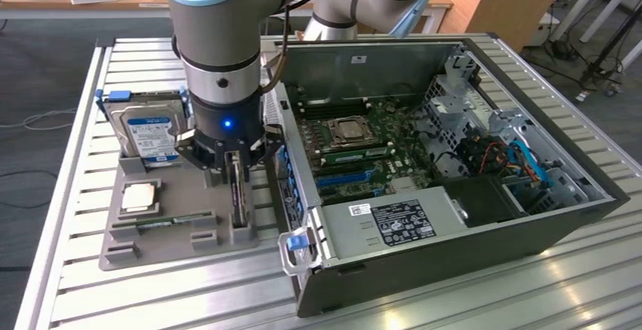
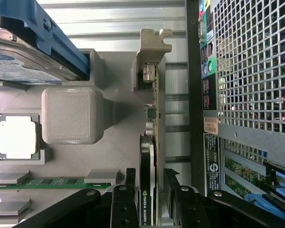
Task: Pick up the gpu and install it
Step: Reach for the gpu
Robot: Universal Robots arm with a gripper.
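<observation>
Fingers [image 2: 128, 192] part open, one on each side of the gpu [image 2: 154, 118], not clamped on it. The gpu stands on edge in a slot of the grey holder tray [image 1: 161, 251], and its silver bracket [image 2: 151, 50] is at the end away from the gripper [image 1: 234, 172].

Around it on the same tray:
- a raised grey block [image 2: 72, 115] just beside the card
- a processor [image 2: 18, 137] lying flat in its pocket
- a memory stick [image 2: 42, 181] standing on edge in its slot
- a hard drive [image 1: 150, 131] farther back, upright in a blue caddy

The computer case [image 1: 561, 217] lies on its side, a small gap away from the tray on the exterior view's right. Its wall is near the card's far face, so room on that side is tight.

The wrist view gives the card's NVIDIA Quadro label, the case's perforated rear grille [image 2: 251, 61] and the coloured ports [image 2: 205, 66] next to it.

The exterior view gives:
- the arm [image 1: 221, 44] coming straight down over the tray
- the open case interior, with the motherboard [image 1: 366, 149] and the labelled power supply [image 1: 392, 221]
- the slatted metal table [image 1: 131, 300] under everything
</observation>
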